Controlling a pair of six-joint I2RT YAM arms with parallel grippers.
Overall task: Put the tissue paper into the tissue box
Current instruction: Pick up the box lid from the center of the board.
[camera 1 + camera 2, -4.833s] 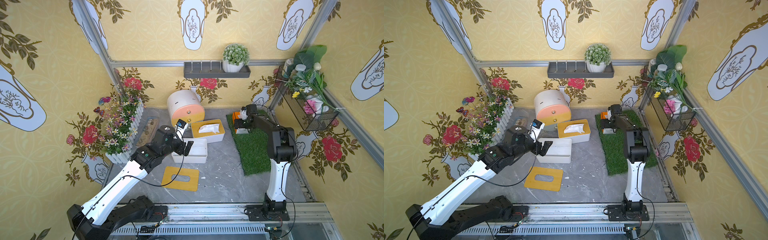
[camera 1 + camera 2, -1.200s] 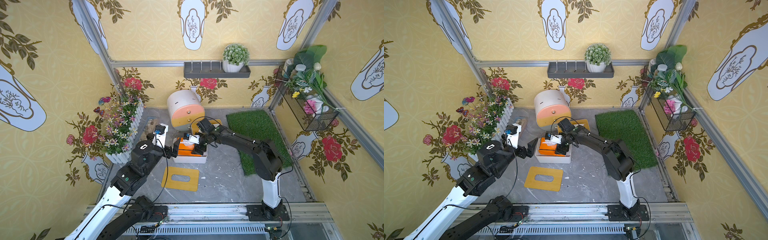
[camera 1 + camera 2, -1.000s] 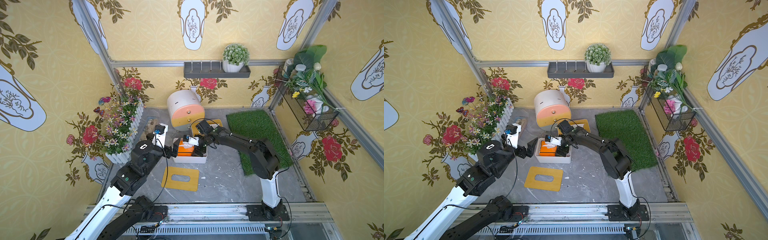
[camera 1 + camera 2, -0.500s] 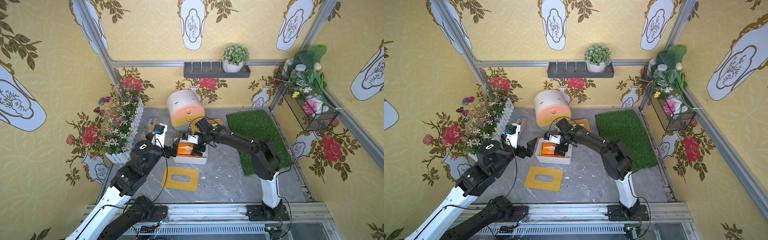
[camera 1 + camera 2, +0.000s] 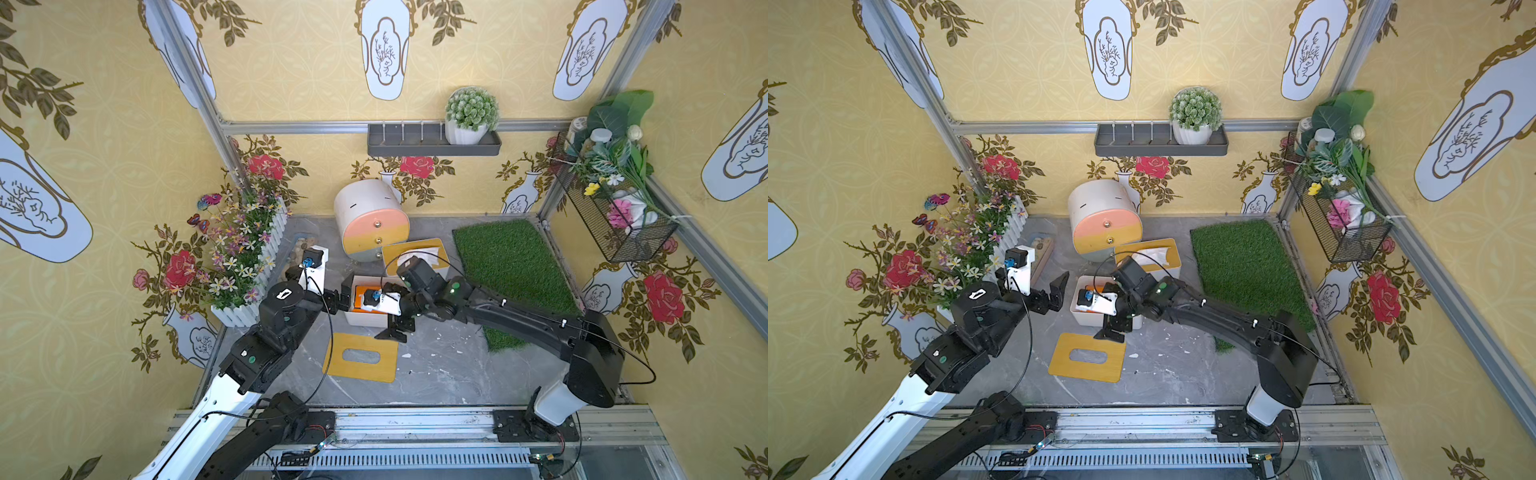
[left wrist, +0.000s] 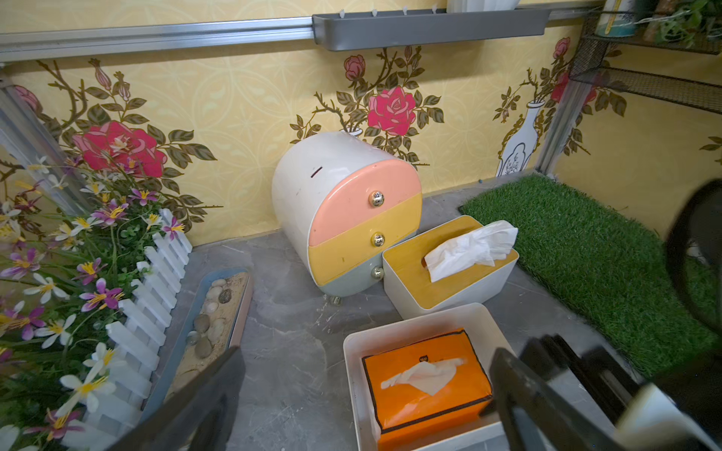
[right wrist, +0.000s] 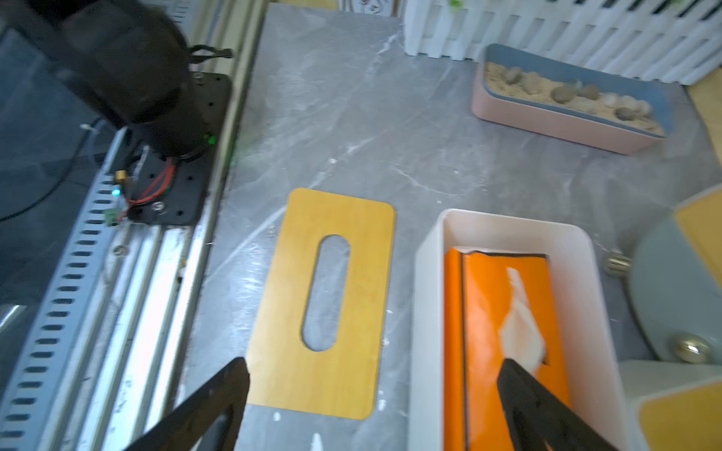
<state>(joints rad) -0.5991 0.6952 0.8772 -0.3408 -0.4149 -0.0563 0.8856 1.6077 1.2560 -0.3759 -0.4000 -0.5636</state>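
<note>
Mock-home robot cell, floral wallpaper (image 5: 291, 62), aluminium frame (image 5: 291, 126)

orange tissue pack (image 6: 449, 394), white box (image 6: 410, 327), yellow lid (image 7: 363, 304)

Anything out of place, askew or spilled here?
The wooden lid lies flat on the tabletop beside the open white tissue box, not on it. Small white scraps are scattered over the grey surface nearby. Nothing else looks spilled or damaged.

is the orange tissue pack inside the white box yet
In. The orange tissue pack lies inside the lidless white box; its wooden lid lies flat beside it.
</note>
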